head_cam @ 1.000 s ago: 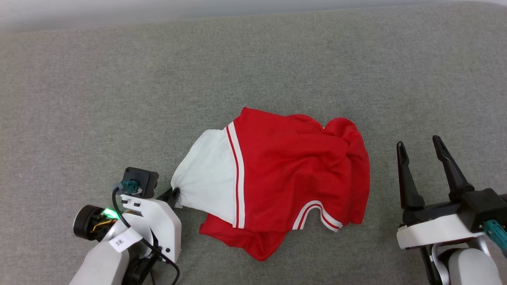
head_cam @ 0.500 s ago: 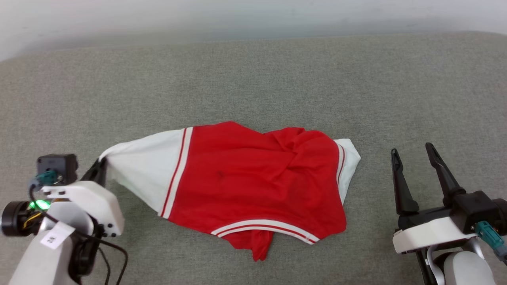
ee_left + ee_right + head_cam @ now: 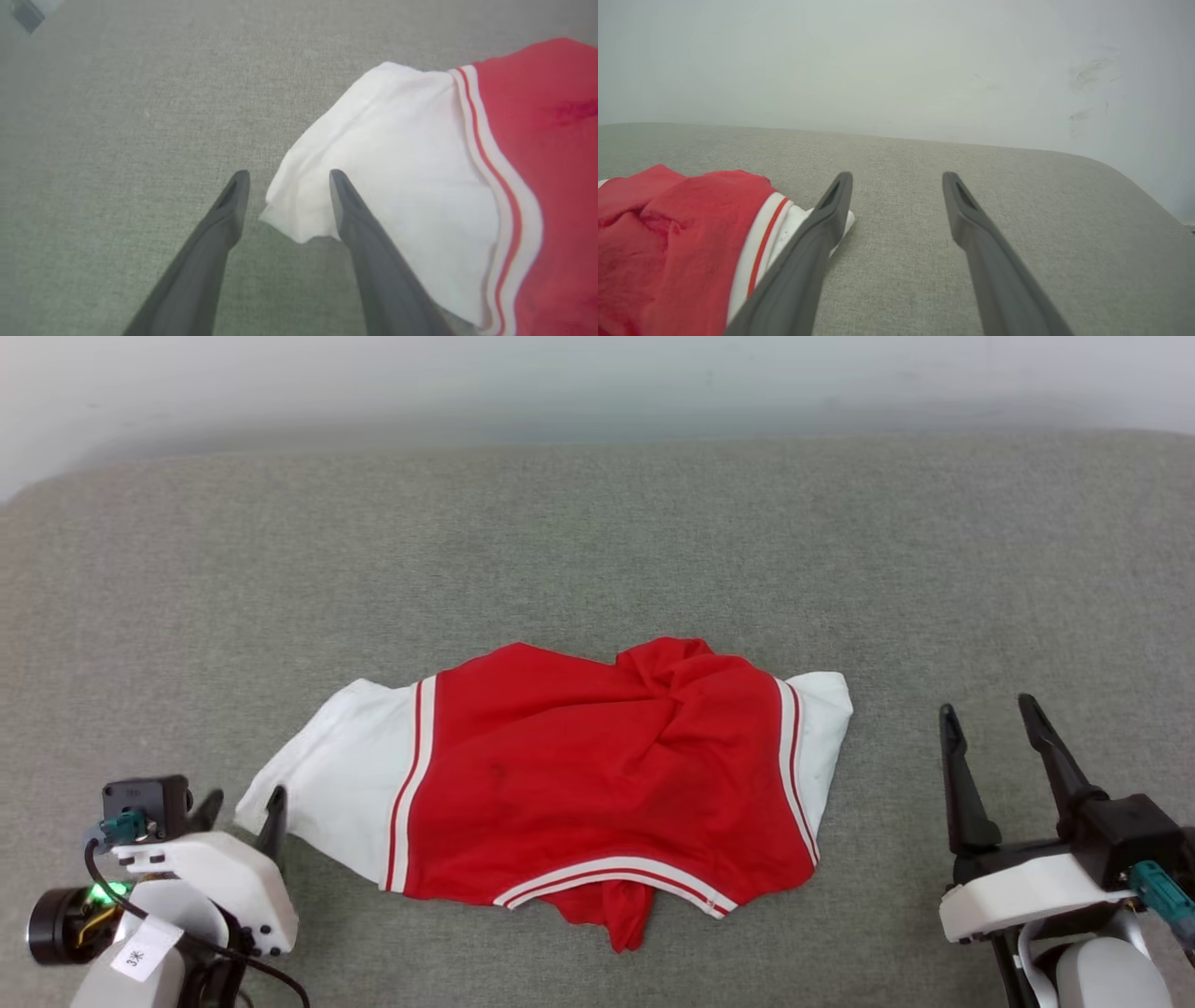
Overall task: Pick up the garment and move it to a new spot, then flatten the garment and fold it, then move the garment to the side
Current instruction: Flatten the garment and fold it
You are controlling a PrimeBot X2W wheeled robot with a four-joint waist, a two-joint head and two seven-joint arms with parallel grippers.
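Observation:
The garment (image 3: 597, 775) is a red shirt with white sleeves, spread sideways on the grey fabric surface, its middle and lower hem rumpled. My left gripper (image 3: 245, 798) is open at the tip of the left white sleeve (image 3: 327, 784). In the left wrist view the sleeve corner (image 3: 299, 219) lies loose between the spread fingers (image 3: 355, 214) of the left gripper (image 3: 288, 175). My right gripper (image 3: 988, 707) stands open to the right of the garment, apart from it. Its wrist view has the right gripper (image 3: 897, 175) holding nothing, with the garment (image 3: 668, 233) beside its left finger.
The grey fabric surface (image 3: 597, 541) stretches wide behind and on both sides of the garment. A pale wall (image 3: 597, 383) runs along its far edge. The surface's rounded corner (image 3: 1134, 186) lies ahead of the right gripper.
My left gripper pulled the white sleeve out to the left, spreading the garment, then opened and let the sleeve drop. The head camera shifted. The right gripper stayed open.

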